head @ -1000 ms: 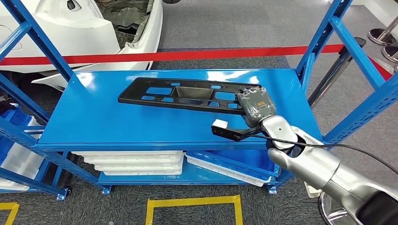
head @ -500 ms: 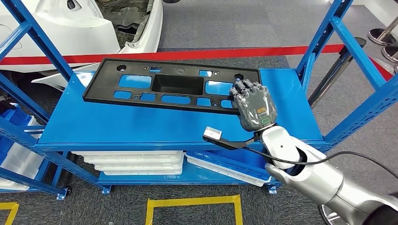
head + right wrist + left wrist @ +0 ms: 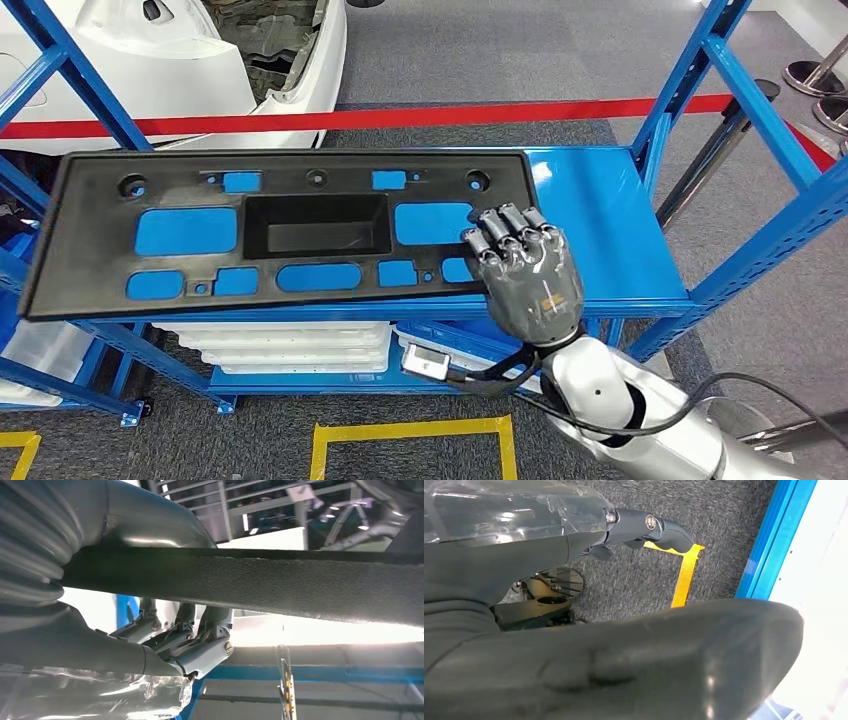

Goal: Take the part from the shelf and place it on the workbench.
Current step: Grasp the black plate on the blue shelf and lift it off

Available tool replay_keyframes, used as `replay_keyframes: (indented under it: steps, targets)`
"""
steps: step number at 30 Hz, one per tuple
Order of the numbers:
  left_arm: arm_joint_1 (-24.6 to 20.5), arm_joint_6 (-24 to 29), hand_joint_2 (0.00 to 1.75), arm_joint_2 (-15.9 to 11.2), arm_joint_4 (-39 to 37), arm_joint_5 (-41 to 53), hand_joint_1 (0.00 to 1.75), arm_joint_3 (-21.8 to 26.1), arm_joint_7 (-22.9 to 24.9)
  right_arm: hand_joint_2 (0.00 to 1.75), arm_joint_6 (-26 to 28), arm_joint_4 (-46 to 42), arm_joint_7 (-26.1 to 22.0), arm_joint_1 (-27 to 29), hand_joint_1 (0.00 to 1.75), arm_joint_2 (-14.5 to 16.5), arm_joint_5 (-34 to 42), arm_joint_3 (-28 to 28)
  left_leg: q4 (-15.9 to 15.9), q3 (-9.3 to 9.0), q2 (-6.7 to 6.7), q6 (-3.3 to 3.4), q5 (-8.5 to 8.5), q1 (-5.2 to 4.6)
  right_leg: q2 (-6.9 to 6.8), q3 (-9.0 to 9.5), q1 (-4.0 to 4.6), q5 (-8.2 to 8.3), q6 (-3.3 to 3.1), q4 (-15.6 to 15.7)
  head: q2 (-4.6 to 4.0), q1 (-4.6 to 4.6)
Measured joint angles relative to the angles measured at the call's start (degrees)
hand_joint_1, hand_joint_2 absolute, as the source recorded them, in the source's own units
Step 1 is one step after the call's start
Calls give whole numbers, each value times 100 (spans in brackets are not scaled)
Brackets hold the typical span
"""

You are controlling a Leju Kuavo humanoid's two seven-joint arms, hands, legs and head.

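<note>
gripping part (image 3: pixel 200 235) — right hand (image 3: pixel 527 275), over shelf (image 3: pixel 600 210)

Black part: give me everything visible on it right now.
The black part is a long flat rectangular panel, apparently matte textured plastic, with a deep rectangular pocket at its centre, several rounded cutouts showing blue through them, and small round holes near its far edge. It faces the head camera, spanning the blue shelf and overhanging its left side. The right hand grips its right end, fingers over the front; the right wrist view shows its grainy edge.
</note>
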State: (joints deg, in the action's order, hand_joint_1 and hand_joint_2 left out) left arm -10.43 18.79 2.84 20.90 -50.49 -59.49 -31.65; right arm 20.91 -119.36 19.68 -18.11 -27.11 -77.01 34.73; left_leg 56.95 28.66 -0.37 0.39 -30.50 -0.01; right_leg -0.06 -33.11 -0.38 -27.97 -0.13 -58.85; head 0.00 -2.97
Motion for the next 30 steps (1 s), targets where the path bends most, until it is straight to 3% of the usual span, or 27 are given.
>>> replay_keyframes:
  steps: [12, 30]
  targets:
    - [-2, -15, 0, 1, 0, 63, 0, 0, -2, 175, 635, -199, -382, 522, 175, 642, -273, 222, 0, -1, 1, 0, 0, 0, 2, -1, 0, -1, 0, 0, 0, -1]
    - [-10, -42, 0, 0, 0, 132, 0, 0, 44, 175, 1640, -583, -378, 1195, 175, 897, -344, -169, 0, -3, 2, 0, 0, -1, 3, -1, 0, -1, 0, 1, 0, 0]
